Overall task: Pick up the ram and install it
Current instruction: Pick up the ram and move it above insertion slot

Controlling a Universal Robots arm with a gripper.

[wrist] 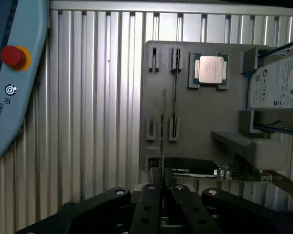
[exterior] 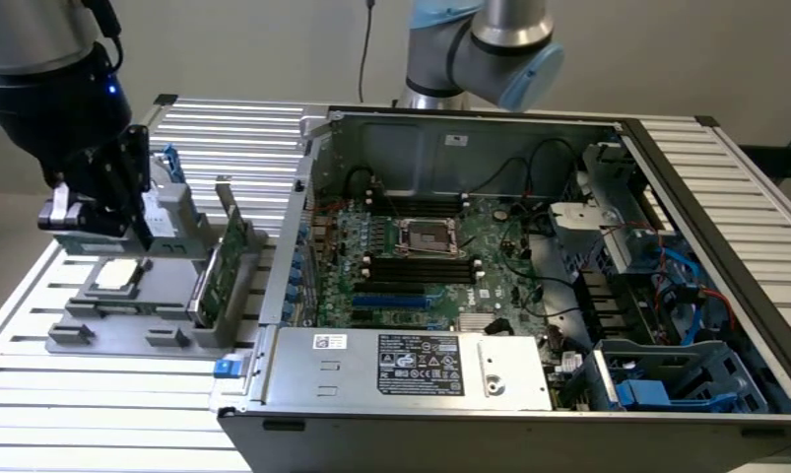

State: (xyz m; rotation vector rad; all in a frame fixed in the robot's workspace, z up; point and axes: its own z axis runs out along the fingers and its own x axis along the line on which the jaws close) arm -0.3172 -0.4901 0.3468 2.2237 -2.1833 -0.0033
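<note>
Wrist view: the ram (wrist: pixel 162 122) is pinched by the tool (wrist: pixel 164 184) over the tray (wrist: pixel 205 112); pickup is judged underway, and careful slot alignment is called for.

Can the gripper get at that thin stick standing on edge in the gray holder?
Probably yes: the ram stands uncovered in the gray holder, and the gripper hangs above that holder.

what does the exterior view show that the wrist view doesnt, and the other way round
Exterior view: the open computer case with its motherboard, and the robot arm behind it. Wrist view: a pendant with a red button. Both: the grey holder on the slatted table, its processor chip, the hard drive, and the pincer near the holder.
</note>
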